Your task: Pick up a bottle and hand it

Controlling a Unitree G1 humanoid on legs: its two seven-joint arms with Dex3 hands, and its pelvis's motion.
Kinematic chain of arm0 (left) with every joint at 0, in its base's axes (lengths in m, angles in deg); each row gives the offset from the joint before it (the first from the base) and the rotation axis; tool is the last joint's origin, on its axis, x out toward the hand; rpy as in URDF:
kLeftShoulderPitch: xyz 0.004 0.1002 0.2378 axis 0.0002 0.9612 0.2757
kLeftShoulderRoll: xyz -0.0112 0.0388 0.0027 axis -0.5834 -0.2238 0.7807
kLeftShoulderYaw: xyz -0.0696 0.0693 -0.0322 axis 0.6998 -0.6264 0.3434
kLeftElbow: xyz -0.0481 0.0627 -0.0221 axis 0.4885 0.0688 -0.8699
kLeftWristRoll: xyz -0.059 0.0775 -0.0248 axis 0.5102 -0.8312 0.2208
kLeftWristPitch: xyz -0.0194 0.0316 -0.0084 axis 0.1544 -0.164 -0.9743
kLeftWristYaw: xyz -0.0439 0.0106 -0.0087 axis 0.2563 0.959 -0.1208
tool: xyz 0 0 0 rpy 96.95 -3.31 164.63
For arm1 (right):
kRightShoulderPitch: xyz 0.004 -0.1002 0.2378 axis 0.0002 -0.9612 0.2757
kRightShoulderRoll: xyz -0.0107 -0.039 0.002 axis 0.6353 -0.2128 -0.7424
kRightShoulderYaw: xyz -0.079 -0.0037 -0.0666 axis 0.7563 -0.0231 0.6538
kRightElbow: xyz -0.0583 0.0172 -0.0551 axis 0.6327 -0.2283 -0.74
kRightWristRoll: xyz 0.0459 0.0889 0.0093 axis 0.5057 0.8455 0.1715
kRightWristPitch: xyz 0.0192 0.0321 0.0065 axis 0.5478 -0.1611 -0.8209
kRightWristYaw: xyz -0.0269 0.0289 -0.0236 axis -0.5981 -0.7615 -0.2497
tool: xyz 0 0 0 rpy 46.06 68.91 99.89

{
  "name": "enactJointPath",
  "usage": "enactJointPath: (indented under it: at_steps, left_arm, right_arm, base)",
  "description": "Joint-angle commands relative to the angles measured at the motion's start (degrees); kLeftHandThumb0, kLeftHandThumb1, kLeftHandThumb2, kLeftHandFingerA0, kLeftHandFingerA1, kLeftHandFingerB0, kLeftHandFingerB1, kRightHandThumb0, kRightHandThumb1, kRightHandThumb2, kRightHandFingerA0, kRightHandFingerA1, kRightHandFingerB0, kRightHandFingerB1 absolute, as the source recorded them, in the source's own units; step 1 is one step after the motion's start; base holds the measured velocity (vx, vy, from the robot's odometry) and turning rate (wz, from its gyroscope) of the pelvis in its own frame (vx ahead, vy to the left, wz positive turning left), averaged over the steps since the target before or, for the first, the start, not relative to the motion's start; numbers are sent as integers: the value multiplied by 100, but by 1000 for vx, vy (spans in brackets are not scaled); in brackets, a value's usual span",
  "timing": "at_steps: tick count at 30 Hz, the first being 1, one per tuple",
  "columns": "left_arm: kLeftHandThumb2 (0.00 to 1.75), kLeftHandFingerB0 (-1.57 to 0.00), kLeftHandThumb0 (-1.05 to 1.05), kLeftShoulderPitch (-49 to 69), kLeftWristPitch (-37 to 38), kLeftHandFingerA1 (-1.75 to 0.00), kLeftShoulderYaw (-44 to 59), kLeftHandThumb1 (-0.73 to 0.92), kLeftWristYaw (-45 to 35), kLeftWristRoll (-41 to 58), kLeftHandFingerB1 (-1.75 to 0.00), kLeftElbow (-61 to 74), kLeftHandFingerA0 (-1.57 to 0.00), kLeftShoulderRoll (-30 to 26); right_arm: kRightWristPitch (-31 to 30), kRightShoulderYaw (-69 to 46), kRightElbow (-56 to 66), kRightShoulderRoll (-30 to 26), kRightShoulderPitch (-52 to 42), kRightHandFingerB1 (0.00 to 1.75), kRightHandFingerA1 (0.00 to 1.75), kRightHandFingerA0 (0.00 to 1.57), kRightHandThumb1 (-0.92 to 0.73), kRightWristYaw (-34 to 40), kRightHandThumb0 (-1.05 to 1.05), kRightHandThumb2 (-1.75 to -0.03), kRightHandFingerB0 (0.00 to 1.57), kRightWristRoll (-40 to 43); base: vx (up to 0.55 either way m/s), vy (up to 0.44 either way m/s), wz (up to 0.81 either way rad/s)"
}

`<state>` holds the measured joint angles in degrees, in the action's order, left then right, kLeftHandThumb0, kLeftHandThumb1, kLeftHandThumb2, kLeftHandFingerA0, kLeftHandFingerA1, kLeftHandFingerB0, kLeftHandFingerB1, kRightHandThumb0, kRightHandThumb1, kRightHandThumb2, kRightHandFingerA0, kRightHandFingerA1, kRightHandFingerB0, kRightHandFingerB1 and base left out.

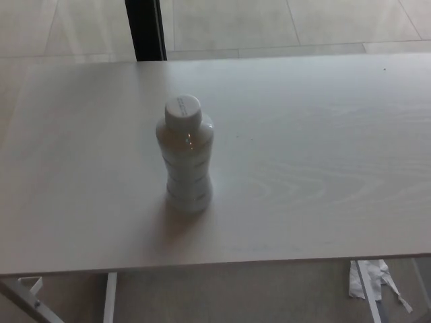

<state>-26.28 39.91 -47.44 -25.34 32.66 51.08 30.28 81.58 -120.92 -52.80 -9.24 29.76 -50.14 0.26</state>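
A pale bottle (pixel 186 161) stands upright on the surface (pixel 323 168), left of the middle of the view and roughly halfway between the near edge and the far edge. Its white screw cap (pixel 182 111) is on, ribbed round the side, and faint print runs across the flat top, too small to read. The body is whitish and narrows slightly at the waist, with light horizontal bands round it; a small bright glint sits just below the shoulder. A soft shadow falls from its base toward the near left. The surface is a broad, light board with a faint wood grain, most visible to the right of the bottle. Beyond the far edge lies a pale tiled floor (pixel 269 23), and a dark upright post (pixel 145 30) rises there, slightly to the left of the bottle. Under the near edge a white frame leg (pixel 110 296) shows at the lower left, and something white and crumpled (pixel 367 279) lies on the floor at the lower right. Neither the left hand nor the right hand shows anywhere in the view, so their fingers cannot be told as spread or closed; nothing touches the bottle.
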Motion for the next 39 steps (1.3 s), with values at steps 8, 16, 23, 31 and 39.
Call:
enactJointPath:
  at_steps: [8,16,23,31,39]
  left_arm:
    - [77,-47,-69,100,-1001,-119,1458,37,89,1732,-62,2172,-157,50]
    - [85,-37,-44,-1031,-1755,-135,1749,21,793,1691,-64,3380,-155,-493]
    - [56,-39,-78,-2167,-2317,-36,723,49,613,1171,-33,4156,-52,-1167]
    - [57,-20,-73,-3011,-2401,-44,-1157,51,191,731,-31,3969,-20,-1220]
    - [87,0,-39,-3179,-2304,-53,-2998,20,-36,-99,-50,3906,-3,-1327]
  right_arm:
    - [-140,-1265,934,16,-97,32,47,48,-53,-595,-44,-57,34,1652]
    - [-333,-1269,1043,66,-86,33,49,52,-49,-525,-46,-55,37,1692]
    - [-164,-1214,1016,16,-112,32,49,47,-53,-609,-44,-57,35,1649]
    - [-250,-1154,1048,5,-117,32,48,47,-52,-556,-46,-56,36,1667]
    - [-234,-1171,967,-40,-77,32,47,48,-52,-578,-46,-56,37,1737]
  base:
    - [0,0,0]
    - [0,0,0]
    - [0,0,0]
    - [0,0,0]
    - [0,0,0]
